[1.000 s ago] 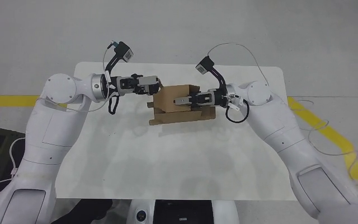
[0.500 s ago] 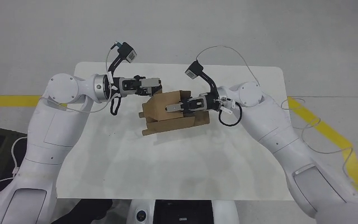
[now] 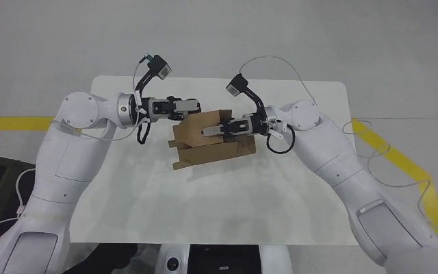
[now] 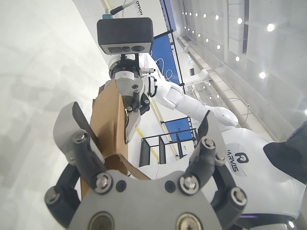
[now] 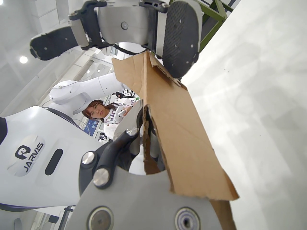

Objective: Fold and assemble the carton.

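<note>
The brown carton (image 3: 209, 138) is half opened and tilted over the middle of the white table (image 3: 205, 205). My right gripper (image 3: 215, 129) reaches into its top and is shut on one wall (image 5: 172, 125), with the cardboard pinched between its fingers (image 5: 128, 123). My left gripper (image 3: 193, 106) is at the carton's far left corner, jaws spread wide. One left pad (image 4: 80, 120) touches the carton's upper edge (image 4: 108, 120), while the other pad (image 4: 206, 125) is free. In the right wrist view that open left gripper (image 5: 112, 41) sits over the flap's tip.
Bare tabletop surrounds the carton in front and to both sides. The table's far edge (image 3: 219, 79) lies just behind both grippers. A yellow floor line (image 3: 20, 123) runs past the table's left side.
My right gripper has carried the carton leftward and tipped it, so its left end now sits lower. The left gripper has shifted slightly toward the carton and stays open.
</note>
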`<state>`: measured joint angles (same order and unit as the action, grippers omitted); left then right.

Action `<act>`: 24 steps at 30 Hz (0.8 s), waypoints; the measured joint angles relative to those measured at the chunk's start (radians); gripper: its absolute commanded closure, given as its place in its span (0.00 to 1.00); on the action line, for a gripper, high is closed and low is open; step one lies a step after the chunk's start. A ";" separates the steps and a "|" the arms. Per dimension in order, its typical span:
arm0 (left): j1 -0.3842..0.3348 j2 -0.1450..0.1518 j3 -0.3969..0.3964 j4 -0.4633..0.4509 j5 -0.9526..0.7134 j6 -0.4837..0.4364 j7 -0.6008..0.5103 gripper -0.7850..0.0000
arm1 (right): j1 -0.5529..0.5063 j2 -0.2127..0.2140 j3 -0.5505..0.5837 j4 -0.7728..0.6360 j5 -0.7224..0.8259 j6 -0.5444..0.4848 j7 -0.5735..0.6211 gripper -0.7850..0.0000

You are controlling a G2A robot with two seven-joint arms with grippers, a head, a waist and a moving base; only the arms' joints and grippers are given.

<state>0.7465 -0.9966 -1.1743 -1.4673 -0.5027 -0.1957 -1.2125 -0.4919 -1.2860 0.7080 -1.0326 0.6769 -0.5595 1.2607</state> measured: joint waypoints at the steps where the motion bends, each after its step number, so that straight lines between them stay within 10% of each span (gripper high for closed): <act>1: -0.001 0.001 -0.004 0.005 0.004 -0.001 0.004 0.00 | 0.000 0.002 0.005 0.003 0.000 -0.002 -0.002 1.00; 24: 0.016 0.007 -0.028 -0.028 0.025 -0.013 0.024 0.00 | -0.017 0.015 0.106 0.048 -0.045 -0.007 -0.091 1.00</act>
<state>0.7622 -0.9898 -1.2019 -1.4952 -0.4773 -0.2085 -1.1883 -0.5093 -1.2706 0.8140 -0.9846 0.6319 -0.5665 1.1700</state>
